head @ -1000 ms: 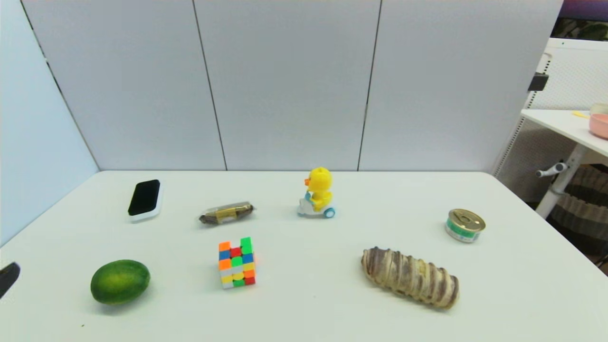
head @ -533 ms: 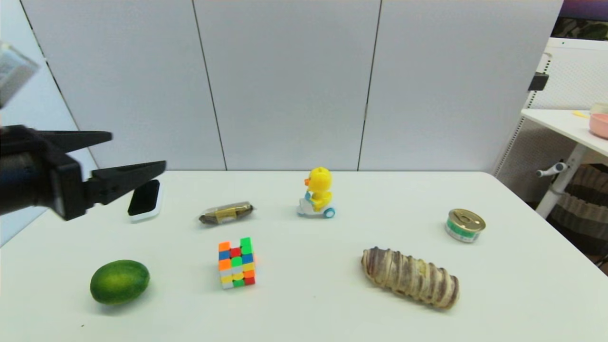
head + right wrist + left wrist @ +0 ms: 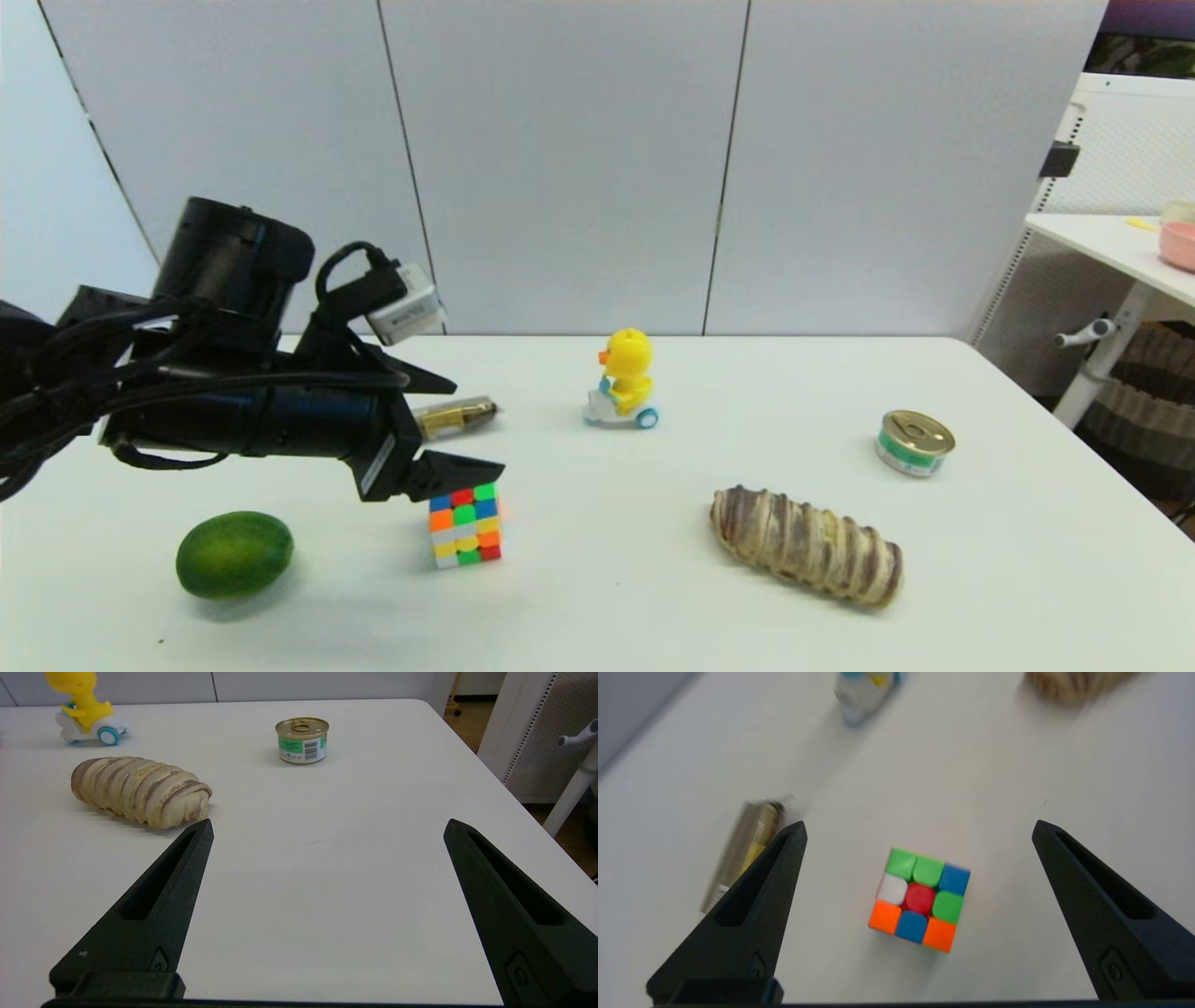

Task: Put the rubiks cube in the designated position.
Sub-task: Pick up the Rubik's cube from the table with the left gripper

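The rubiks cube (image 3: 465, 527) stands on the white table left of centre, its bright squares scrambled. My left gripper (image 3: 476, 425) hovers just above and slightly behind it, open, nothing between the fingers. In the left wrist view the rubiks cube (image 3: 920, 899) lies below the wide gap of the left gripper (image 3: 920, 823), apart from both fingers. My right gripper (image 3: 329, 821) stays open and empty low over the table's right part, out of the head view. The designated position carries no mark that I can make out on the tabletop.
A green fruit (image 3: 234, 553) lies left of the cube. A wrapped bar (image 3: 457, 415) sits behind the cube, partly covered by my left arm. Farther right are a yellow duck toy (image 3: 625, 380), a striped bread loaf (image 3: 806, 545) and a small can (image 3: 914, 442).
My left arm has swung in from the left edge and now hangs open over the cube. The cube and the other objects have not moved.
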{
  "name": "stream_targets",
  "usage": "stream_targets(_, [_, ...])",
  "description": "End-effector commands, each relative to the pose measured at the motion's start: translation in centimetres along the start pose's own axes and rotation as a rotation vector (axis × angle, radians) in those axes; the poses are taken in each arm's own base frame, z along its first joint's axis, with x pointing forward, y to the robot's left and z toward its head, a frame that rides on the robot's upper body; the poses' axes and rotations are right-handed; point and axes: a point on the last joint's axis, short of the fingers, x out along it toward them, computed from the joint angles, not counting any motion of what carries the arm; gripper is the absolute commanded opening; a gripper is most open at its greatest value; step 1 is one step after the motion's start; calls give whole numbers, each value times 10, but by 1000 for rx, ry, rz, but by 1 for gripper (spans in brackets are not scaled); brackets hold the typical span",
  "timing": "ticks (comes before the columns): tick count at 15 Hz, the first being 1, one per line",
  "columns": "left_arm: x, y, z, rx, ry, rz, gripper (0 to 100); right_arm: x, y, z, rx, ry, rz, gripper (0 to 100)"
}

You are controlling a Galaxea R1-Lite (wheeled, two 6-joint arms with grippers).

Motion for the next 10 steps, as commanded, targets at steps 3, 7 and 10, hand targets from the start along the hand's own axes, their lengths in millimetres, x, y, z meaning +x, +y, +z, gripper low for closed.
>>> stream_targets(3, [31,3,-28,25,189,-106,100,0,0,0,0,2,0,100])
stream_targets(7, [45,4,-39,29,240,-136,100,0,0,0,0,2,0,100])
stream_targets(10, [56,7,-45,16,271,-154,100,0,0,0,0,0,0,100])
